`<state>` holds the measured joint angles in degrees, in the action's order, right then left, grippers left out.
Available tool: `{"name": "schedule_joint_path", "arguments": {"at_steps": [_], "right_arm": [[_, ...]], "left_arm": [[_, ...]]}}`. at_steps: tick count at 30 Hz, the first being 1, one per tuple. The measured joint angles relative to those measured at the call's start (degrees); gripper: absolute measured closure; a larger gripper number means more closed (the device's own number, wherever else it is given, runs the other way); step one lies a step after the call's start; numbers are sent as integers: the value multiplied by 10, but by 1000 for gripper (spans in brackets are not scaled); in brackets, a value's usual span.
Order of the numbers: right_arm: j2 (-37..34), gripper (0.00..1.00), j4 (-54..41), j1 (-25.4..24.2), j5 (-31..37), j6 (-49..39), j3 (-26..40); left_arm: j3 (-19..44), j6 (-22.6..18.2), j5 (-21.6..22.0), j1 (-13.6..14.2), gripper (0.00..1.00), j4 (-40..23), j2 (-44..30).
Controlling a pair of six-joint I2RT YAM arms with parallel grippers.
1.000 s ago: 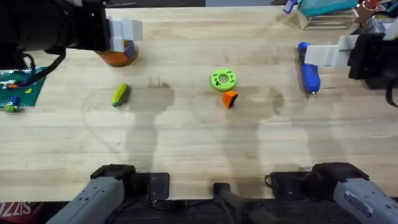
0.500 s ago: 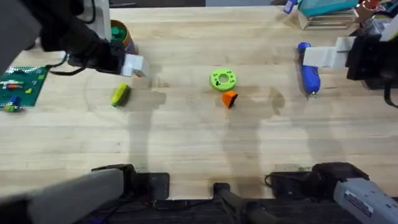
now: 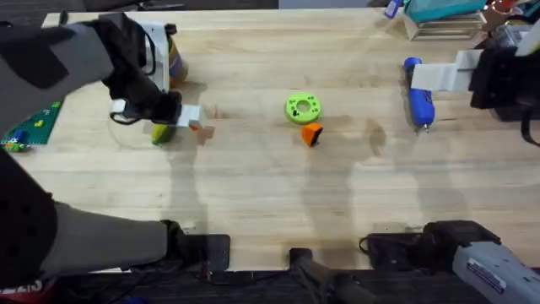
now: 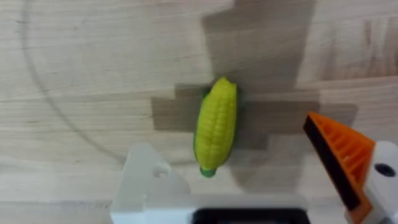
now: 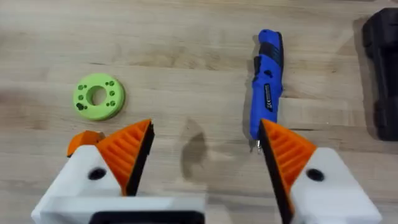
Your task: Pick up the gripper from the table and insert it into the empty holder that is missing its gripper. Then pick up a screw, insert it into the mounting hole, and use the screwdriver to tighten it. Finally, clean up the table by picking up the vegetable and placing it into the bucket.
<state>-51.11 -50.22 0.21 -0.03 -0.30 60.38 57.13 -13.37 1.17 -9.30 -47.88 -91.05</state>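
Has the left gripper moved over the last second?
Yes. In the overhead view the left gripper has swung from the orange bucket toward the near edge, now over the yellow vegetable; the green ring stayed put.

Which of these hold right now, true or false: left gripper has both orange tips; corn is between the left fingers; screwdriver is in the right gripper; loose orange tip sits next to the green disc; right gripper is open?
1. The left gripper has both orange tips. False: one finger carries an orange pad, the other is a bare white holder.
2. The vegetable lies on the table between the left fingers. True; it is not gripped.
3. The screwdriver is held by the right gripper. False: it lies on the table beyond the fingertips.
4. The loose gripper lies beside the green disc. True.
5. The right gripper is open. True.
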Motion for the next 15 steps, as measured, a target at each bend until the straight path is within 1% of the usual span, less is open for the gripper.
{"name": "schedule_joint_path", "arguments": {"at_steps": [3,6,7,8,13,14,15], "right_arm": [[0,7,0,0,0,0,0],[0,8,0,0,0,0,0],[0,8,0,0,0,0,0],[0,7,0,0,0,0,0],[0,8,0,0,0,0,0],[0,8,0,0,0,0,0],[0,8,0,0,0,0,0]], "left_arm": [[-30,0,0,-6,15,37,0],[-46,0,-16,-16,12,56,6],[-46,0,-17,-17,32,58,6],[-46,0,-17,-18,105,61,6],[-49,0,-13,-22,896,68,6],[-49,-2,-11,-22,968,68,6],[-49,-2,-11,-22,992,68,6]]}}
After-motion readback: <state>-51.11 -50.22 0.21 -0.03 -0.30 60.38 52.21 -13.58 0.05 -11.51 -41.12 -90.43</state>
